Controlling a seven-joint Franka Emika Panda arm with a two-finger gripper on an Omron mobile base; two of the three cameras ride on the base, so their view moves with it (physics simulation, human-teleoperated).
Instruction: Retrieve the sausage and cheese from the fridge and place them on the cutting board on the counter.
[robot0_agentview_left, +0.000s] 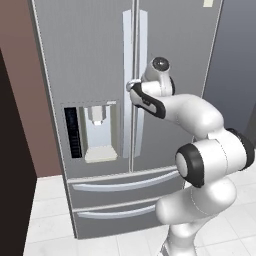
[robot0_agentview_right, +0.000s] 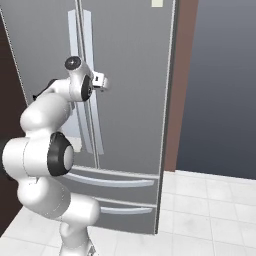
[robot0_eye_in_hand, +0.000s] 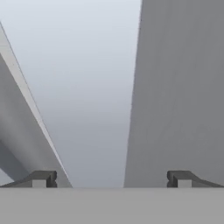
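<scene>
With the fridge shut and filling the left base view from 9 to 1 o'clock, the gripper straddles its right-door handle with jaws spread, empty; that bar looks rigid, slick, best clasped mid-length.

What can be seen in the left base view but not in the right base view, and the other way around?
Left base view: the whole water dispenser set in the fridge's left door, and more of the dark wall at the far left.

Right base view: more of the dark grey panel right of the fridge and a wider stretch of white floor tiles.

Both: the closed fridge, its two bottom drawers, and the open gripper at the long door handles.
</scene>
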